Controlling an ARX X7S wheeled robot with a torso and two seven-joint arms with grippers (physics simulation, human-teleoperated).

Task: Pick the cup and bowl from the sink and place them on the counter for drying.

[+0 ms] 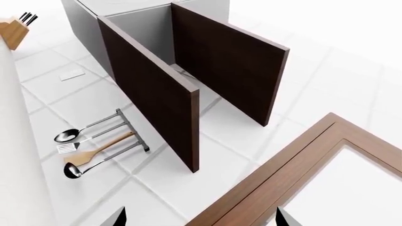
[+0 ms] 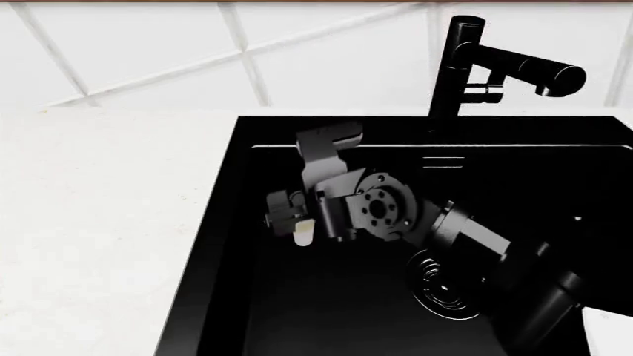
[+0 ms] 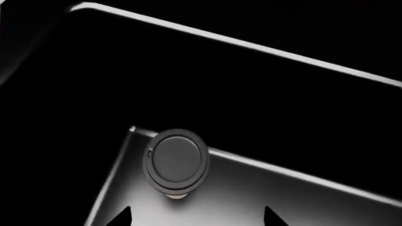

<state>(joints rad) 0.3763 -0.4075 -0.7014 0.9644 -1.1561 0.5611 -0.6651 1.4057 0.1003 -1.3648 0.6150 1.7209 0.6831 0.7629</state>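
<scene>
Tabletop, at nine o'clock of the sink, carries neither item, so nothing is judged placed; no bowl is visible. The right claw sits inside the sink's nine o'clock side with its tips spread beside the cup, not gripping. Left claw is spread, empty, facing cabinets.

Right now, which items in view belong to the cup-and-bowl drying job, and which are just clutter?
Job:
cup, below the right gripper
sink
counter
bowl: not visible in any view

Clutter:
faucet
drain
knife block
utensil rack
cabinet doors
</scene>
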